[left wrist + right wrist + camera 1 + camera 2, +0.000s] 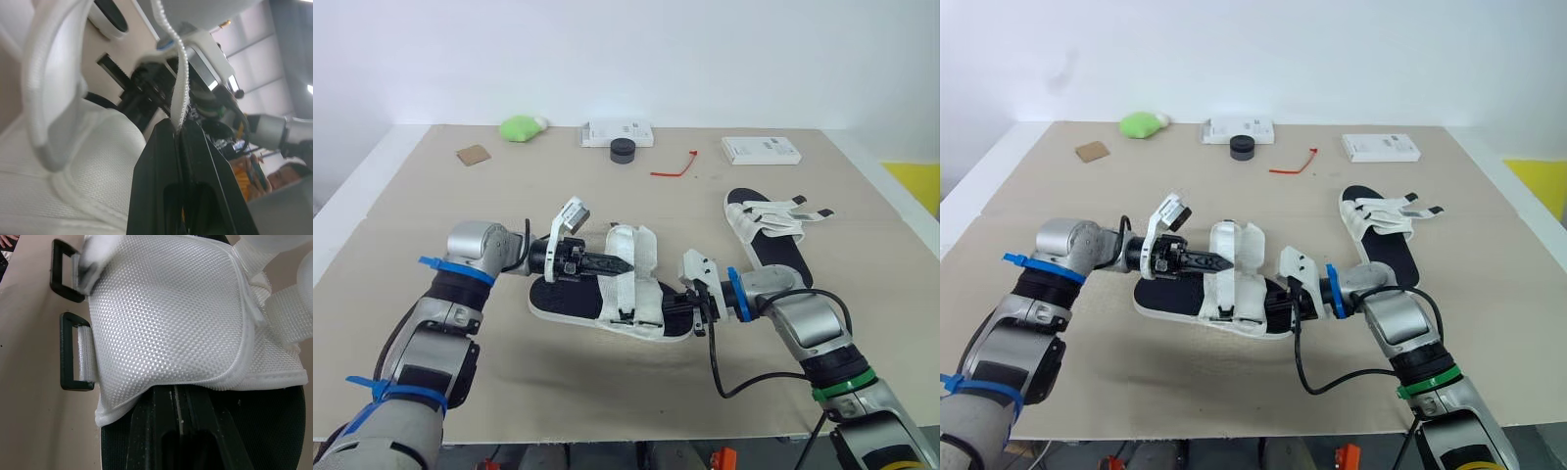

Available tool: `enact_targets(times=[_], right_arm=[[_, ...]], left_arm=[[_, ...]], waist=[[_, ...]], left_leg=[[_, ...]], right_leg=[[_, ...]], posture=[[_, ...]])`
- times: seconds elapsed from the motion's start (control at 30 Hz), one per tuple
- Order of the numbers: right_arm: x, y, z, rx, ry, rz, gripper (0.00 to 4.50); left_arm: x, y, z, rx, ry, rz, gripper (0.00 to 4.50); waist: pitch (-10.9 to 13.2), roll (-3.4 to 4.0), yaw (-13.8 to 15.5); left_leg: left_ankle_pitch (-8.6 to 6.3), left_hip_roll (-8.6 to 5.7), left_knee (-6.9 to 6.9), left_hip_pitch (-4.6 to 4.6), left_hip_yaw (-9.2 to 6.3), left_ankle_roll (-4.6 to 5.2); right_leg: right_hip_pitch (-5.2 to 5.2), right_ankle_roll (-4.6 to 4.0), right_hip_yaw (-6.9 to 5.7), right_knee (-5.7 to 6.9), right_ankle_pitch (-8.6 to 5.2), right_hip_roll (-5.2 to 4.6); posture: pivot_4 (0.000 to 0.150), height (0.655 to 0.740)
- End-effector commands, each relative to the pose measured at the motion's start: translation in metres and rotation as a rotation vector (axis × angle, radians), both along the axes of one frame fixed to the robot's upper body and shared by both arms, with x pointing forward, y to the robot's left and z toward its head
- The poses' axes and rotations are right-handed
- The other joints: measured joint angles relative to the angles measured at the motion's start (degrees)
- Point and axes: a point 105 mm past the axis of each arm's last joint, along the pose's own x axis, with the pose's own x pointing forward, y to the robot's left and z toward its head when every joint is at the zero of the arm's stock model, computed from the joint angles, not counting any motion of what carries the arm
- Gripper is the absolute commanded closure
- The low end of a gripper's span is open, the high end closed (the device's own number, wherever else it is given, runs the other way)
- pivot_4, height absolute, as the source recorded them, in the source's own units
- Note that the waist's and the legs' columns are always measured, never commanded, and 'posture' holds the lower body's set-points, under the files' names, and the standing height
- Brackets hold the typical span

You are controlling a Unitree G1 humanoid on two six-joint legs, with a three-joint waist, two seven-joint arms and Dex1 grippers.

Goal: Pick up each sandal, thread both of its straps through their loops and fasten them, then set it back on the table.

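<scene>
Left arm: elbow bent, forearm reaching in from the left, left gripper [625,264] level over the near sandal [570,299]. Its fingers are closed tight on a white strap [180,93], which rises between the fingertips.

Right arm: forearm reaching in low from the right, right gripper [679,305] at the sandal's right end. Its fingers [166,421] are drawn together over the black sole, tips hidden under the white upper (what they pinch, if anything, cannot be seen).

Clearance: the near sandal lies mid-bench [431,215], with bare surface to its left and in front, up to the near edge. The second sandal [781,257] lies farther back to the right, apart from the first. A green lump [521,127], two white boxes [617,133], a black puck [623,151] and a red tie [675,168] sit well apart along the far side.

Condition: near sandal has a black sole and white mesh upper, flaps standing up. Two black loops [73,352] lie flat beside the upper. The second sandal's straps splay loose.
</scene>
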Motion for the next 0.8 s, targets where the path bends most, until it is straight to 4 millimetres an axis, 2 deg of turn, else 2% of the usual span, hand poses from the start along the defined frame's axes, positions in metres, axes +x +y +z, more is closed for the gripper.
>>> enact_targets(times=[0.03, 0.23, 0.47, 0.67, 0.8], right_arm=[[-0.01, -0.006, -0.032, -0.081, 0.117, -0.021, 4.5], [-0.009, -0.005, -0.033, -0.078, 0.118, -0.022, 4.5], [-0.009, -0.005, -0.033, -0.079, 0.117, -0.022, 4.5], [-0.008, -0.005, -0.033, -0.081, 0.115, -0.023, 4.5], [-0.008, -0.006, -0.033, -0.082, 0.116, -0.023, 4.5]], left_arm=[[0.003, 0.003, 0.017, -0.037, -0.018, -0.002, 4.49], [-0.009, 0.01, 0.013, -0.002, 0.016, -0.053, 4.49], [-0.018, 0.009, 0.0, 0.025, 0.037, -0.079, 4.49], [-0.021, 0.002, -0.008, 0.03, 0.037, -0.086, 4.49], [-0.015, -0.003, -0.013, 0.034, 0.004, -0.059, 4.49]], waist=[[0.0, 0.0, -0.01], [0.0, 0.0, -0.04], [0.0, 0.0, -0.02], [0.0, 0.0, -0.01], [0.0, 0.0, -0.01]], left_leg=[[0.0, 0.0, 0.0, 0.0, 0.0, 0.0], [0.0, 0.0, -0.01, -0.01, 0.0, 0.01], [-0.01, 0.0, -0.01, 0.0, 0.0, 0.01], [-0.01, 0.0, -0.01, 0.0, -0.01, 0.01], [-0.01, 0.0, -0.01, 0.0, 0.0, 0.01]], right_leg=[[-0.01, 0.0, 0.0, 0.0, 0.0, 0.0], [-0.02, -0.01, 0.0, 0.01, -0.01, 0.01], [-0.02, -0.02, 0.0, 0.02, -0.02, 0.0], [-0.02, -0.03, 0.0, 0.02, -0.03, 0.0], [-0.01, -0.03, 0.0, 0.02, -0.02, 0.0]], posture=[[0.15, 0.74], [0.15, 0.74], [0.15, 0.74], [0.15, 0.74], [0.15, 0.74]])
